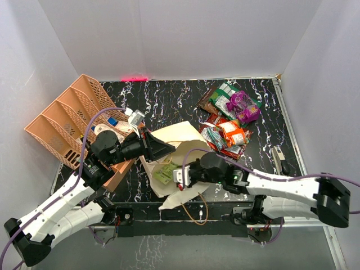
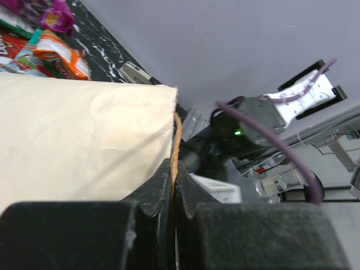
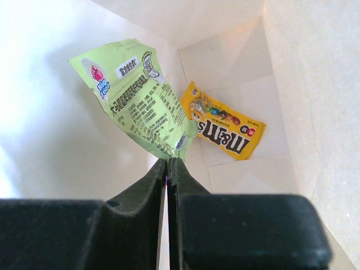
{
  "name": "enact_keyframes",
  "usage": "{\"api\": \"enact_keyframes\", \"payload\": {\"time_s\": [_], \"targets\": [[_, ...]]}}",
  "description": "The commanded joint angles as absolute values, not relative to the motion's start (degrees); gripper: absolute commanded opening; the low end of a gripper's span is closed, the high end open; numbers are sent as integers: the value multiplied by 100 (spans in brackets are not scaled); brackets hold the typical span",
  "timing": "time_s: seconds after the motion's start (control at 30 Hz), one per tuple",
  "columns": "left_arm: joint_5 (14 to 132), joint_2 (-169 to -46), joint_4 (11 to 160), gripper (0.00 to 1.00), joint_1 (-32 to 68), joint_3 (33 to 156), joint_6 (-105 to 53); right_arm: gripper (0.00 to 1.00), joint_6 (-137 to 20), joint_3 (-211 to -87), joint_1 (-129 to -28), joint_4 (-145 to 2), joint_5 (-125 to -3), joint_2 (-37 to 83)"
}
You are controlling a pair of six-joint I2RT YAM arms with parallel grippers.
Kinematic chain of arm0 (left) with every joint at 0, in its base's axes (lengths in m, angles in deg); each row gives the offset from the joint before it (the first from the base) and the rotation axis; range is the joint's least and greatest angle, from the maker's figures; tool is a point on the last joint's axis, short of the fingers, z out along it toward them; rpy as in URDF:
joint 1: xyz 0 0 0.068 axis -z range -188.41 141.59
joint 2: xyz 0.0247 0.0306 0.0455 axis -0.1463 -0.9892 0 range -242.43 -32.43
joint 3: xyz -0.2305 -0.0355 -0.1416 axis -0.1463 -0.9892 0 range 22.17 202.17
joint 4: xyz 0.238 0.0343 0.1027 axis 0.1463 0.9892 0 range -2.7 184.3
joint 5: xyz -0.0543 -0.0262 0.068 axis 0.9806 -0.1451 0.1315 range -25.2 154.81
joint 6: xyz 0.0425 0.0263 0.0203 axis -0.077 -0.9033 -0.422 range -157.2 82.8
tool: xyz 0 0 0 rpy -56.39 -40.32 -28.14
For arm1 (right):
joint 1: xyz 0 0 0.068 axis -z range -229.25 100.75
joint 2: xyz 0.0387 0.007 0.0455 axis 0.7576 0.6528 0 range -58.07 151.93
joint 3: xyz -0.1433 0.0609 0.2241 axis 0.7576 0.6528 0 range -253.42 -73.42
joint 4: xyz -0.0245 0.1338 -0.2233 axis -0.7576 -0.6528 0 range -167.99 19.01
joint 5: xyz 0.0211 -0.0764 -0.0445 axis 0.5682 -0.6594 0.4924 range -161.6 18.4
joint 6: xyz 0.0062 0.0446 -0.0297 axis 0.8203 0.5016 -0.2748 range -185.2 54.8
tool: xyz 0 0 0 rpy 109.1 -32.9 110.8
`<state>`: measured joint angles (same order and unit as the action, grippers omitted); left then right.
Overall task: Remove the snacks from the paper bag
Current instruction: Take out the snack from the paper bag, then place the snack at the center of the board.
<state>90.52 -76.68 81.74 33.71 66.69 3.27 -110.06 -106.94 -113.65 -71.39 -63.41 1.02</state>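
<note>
The cream paper bag [image 1: 174, 138] lies on its side mid-table, its mouth toward the arms. My left gripper [image 1: 160, 147] is shut on the bag's tan loop handle [image 2: 176, 138] at the bag's upper edge [image 2: 84, 135]. My right gripper [image 1: 183, 175] is at the bag's mouth, shut on a corner of a light-green packet [image 3: 140, 101], also seen from above [image 1: 164, 174]. A yellow M&M's packet [image 3: 225, 129] lies deeper inside the bag [image 3: 292, 84]. A pile of snacks [image 1: 228, 115], green, purple, orange and red, lies at the back right, and shows in the left wrist view [image 2: 39, 39].
An orange compartment tray [image 1: 70, 118] with small boxes and bottles [image 1: 126, 121] stands at the back left. A second tan handle loop [image 1: 196, 211] hangs over the table's front edge. A small grey device [image 1: 279, 157] lies near the right edge.
</note>
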Motion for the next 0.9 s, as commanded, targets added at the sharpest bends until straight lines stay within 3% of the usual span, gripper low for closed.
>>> {"api": "enact_keyframes", "payload": {"time_s": [0.0, 0.23, 0.53, 0.87], "targets": [[8385, -7509, 8552, 0, 3390, 6906, 174, 7, -10903, -11009, -11385, -8000, -5664, -800], [8356, -7613, 8576, 0, 3386, 6954, 208, 7, -10518, -12147, -11380, -9169, -5527, -1815], [8176, -7617, 8806, 0, 3386, 7047, 130, 7, -10147, -13314, -11386, -8818, -6242, -2276], [8124, -7474, 8928, 0, 3390, 7022, 164, 7, -10529, -13436, -11324, -7497, -10579, -961]]}}
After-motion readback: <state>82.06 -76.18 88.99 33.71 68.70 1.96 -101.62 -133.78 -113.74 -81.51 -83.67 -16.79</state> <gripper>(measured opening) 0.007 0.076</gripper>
